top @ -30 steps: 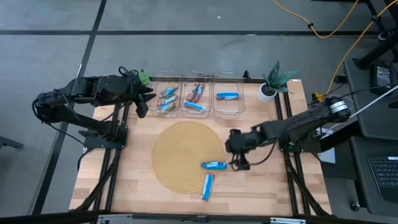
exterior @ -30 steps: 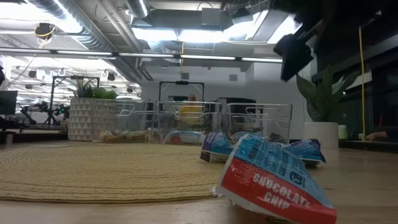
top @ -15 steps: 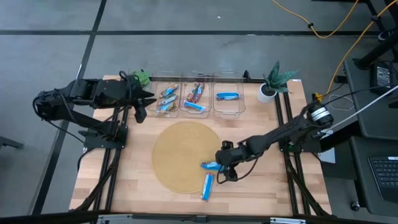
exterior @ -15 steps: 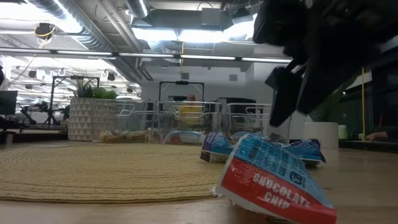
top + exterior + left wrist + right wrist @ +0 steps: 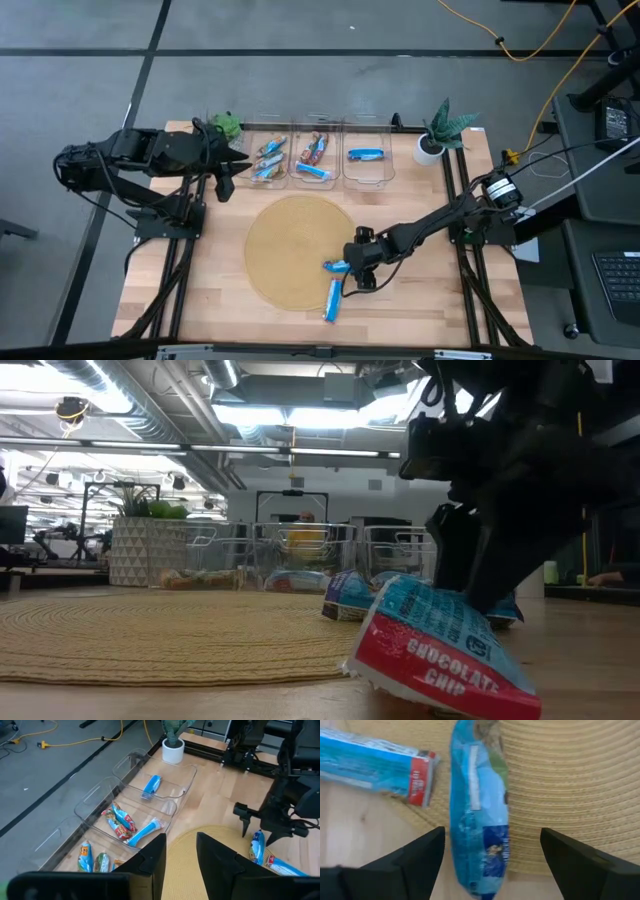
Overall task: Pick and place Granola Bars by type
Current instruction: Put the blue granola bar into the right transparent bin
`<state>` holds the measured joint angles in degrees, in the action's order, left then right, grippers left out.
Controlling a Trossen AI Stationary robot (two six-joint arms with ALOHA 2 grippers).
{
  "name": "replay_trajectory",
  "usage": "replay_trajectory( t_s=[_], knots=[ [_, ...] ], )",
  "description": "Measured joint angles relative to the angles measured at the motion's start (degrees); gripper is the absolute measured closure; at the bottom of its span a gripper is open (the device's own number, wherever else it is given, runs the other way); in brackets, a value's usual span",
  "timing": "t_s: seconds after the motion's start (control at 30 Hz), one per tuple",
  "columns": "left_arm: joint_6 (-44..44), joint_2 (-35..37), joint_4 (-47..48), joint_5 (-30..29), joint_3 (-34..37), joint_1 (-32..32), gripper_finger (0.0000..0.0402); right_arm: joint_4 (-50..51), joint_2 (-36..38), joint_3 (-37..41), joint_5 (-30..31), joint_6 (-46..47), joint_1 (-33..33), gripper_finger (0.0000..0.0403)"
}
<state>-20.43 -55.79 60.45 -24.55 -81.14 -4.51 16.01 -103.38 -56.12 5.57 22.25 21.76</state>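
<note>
Glossy bar wrappers, woven mat

My right arm reaches low across to the round woven mat; right gripper sits at the mat's near-right edge, fingers wide apart, pointing down. Left arm waits w/ elbow folded; left gripper beyond mat's far-left edge, fingers part open.

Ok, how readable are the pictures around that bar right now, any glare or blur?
Right wrist view: the bar between the open right fingers is soft with blur. Low view: bright ceiling lights glare, the right gripper is a dark backlit shape, and the chocolate chip bar up front reads clearly. High view: even light.
</note>
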Motion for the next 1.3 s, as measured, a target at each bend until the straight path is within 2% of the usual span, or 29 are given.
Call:
replay_trajectory(
  t_s=[0.1,0.2,0.6,0.73,0.83,1.0,1.2,1.3],
  knots=[
    [-0.6,0.0,0.0,0.0,0.0,0.0,0.0304,0.0,0.0,0.0,1.8,-0.2,0.0,0.0090],
    [-1.3,0.0,0.0,0.0,0.0,0.0,0.0303,0.0,0.0,0.0,3.6,-0.5,0.0,0.0122],
    [-1.5,0.0,0.0,0.0,0.0,0.0,0.0308,0.0,0.0,0.0,2.7,-0.1,0.0,0.0331],
    [-1.5,0.0,0.0,0.0,0.0,0.0,0.0307,-0.1,0.0,-0.1,1.0,0.6,0.0,0.0386],
    [-1.5,0.0,0.0,0.0,0.0,0.0,0.0307,-0.1,0.1,-0.1,-0.7,1.8,0.0,0.0390],
    [-1.4,0.0,0.0,0.0,0.0,0.0,0.0311,0.7,1.6,0.0,-1.3,3.2,0.0,0.0368],
    [-0.4,0.0,0.0,-0.1,0.0,0.0,0.0311,4.1,7.1,0.0,-0.8,3.1,0.0,0.0393],
    [-0.3,0.0,0.0,-0.2,0.0,0.0,0.0313,5.1,10.8,0.0,1.7,3.2,0.0,0.0391]
  ],
)
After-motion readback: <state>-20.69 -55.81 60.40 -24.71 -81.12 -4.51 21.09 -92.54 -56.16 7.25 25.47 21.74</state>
